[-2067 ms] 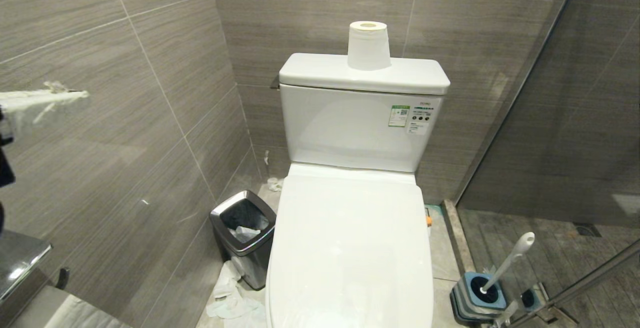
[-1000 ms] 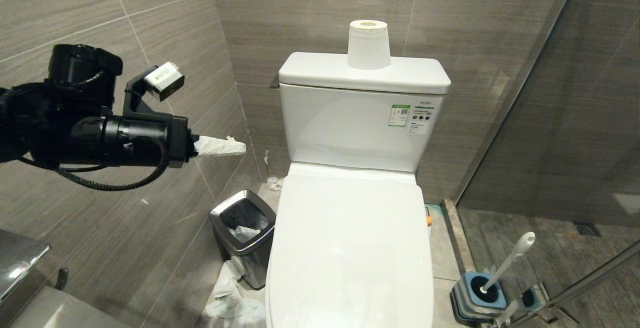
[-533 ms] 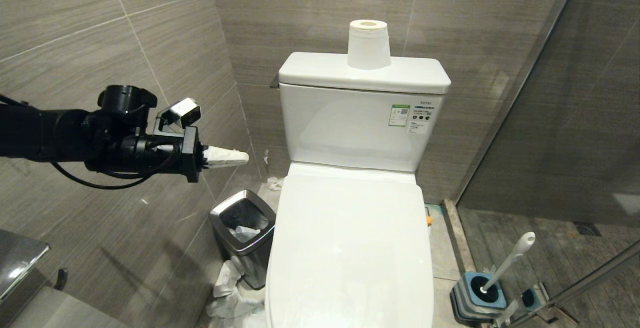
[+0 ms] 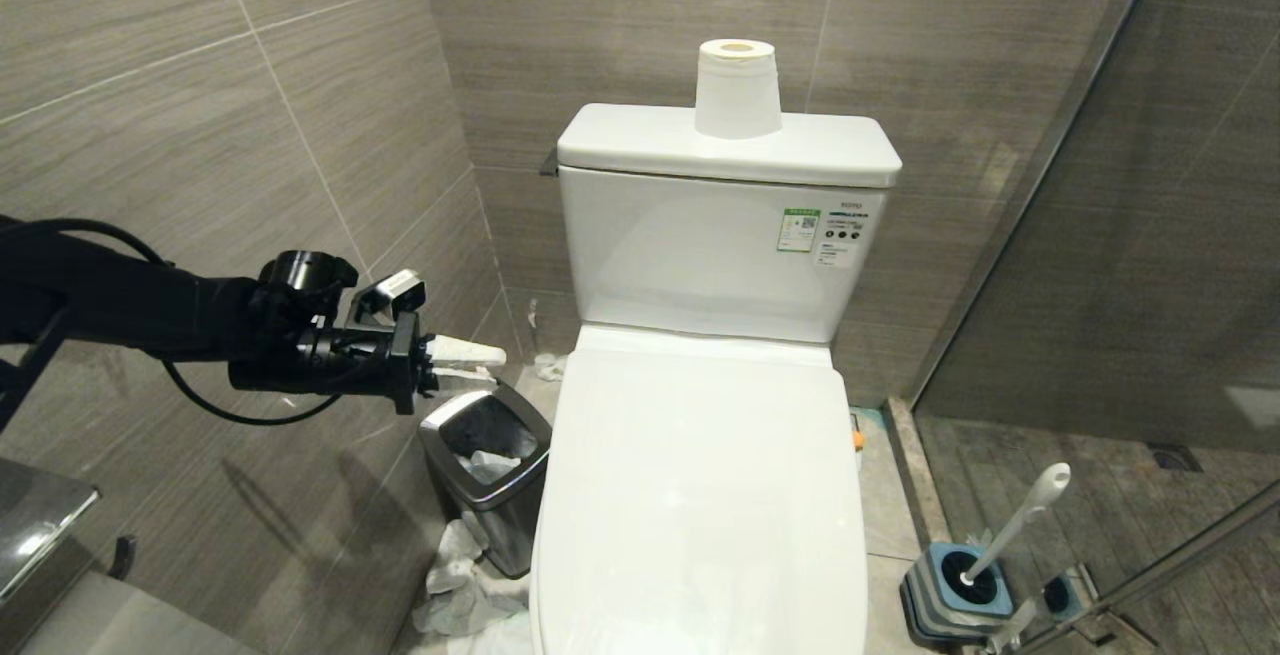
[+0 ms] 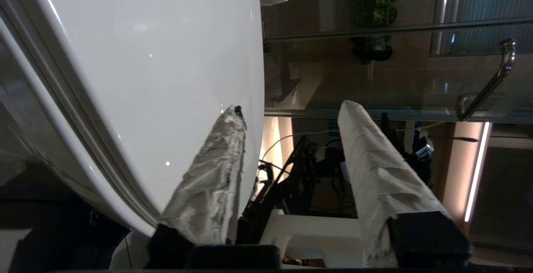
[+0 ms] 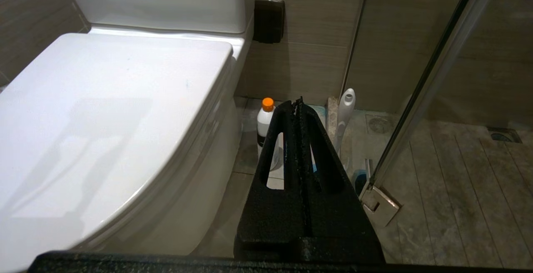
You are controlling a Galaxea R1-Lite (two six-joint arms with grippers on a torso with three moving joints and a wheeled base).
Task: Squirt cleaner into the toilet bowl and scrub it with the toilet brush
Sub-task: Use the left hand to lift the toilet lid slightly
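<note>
The toilet [image 4: 700, 495] stands against the back wall with its lid down, so the toilet bowl is covered. The cleaner [image 6: 265, 118] stands upright on the floor just beside the toilet's right side, orange cap up. Near it, by the glass door, the toilet brush [image 4: 1015, 520] leans in its blue holder [image 4: 955, 590]. The left gripper [image 4: 468, 362] hovers above the trash bin [image 4: 490, 480] left of the toilet, its wrapped fingers [image 5: 374, 169] parted and empty. The right gripper [image 6: 298, 104] is closed, empty, pointing toward the cleaner.
</note>
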